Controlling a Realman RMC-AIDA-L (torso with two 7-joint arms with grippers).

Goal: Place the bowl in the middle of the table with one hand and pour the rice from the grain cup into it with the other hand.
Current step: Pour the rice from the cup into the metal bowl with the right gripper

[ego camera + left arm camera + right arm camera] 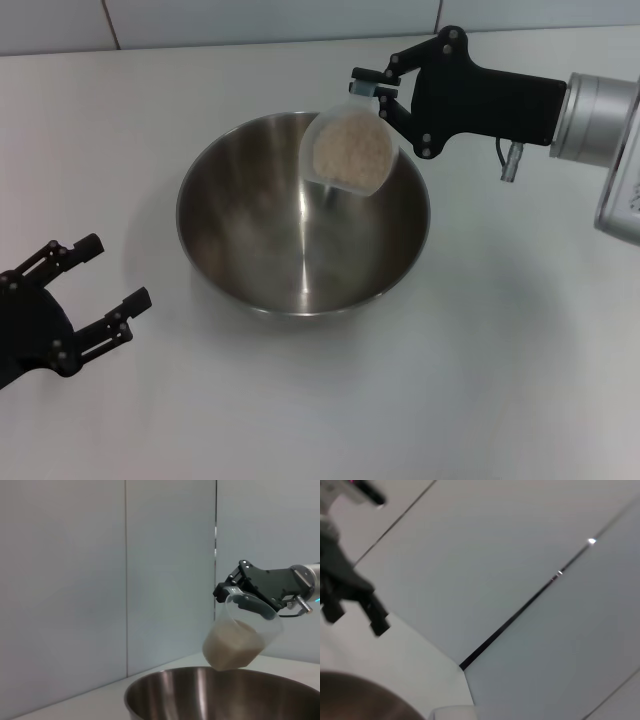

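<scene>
Nearest in the head view, the left gripper (105, 290) hangs low over the white table (480, 400) at the robot's left, its two black fingers (122, 312) spread apart with nothing between them, clear of the bowl's rim; beyond it the bowl (250, 230), a wide stainless-steel one, sits upright on the tabletop about mid-table, its brushed inside showing reflections but no grains that can be made out; above the bowl's far right side the grain cup (348, 150) is tilted slightly, mouth facing up toward the right gripper, with the rice (350, 148) a pale mass packed against the cup's lower wall; the right gripper (372, 92) is clenched on the cup's upper rim, its black body and silver wrist reaching in from the robot's right; from the left wrist view the cup (242, 635) hangs just above the bowl's rim (200, 672) without touching it, the rice (231, 647) settled in its lower end, the right gripper (235, 591) pinching the lip; farthest back, pale wall panels (100, 580) with a dark seam rise behind the table; the right wrist view shows the left gripper's fingers (377, 617) spread, over the white tabletop
</scene>
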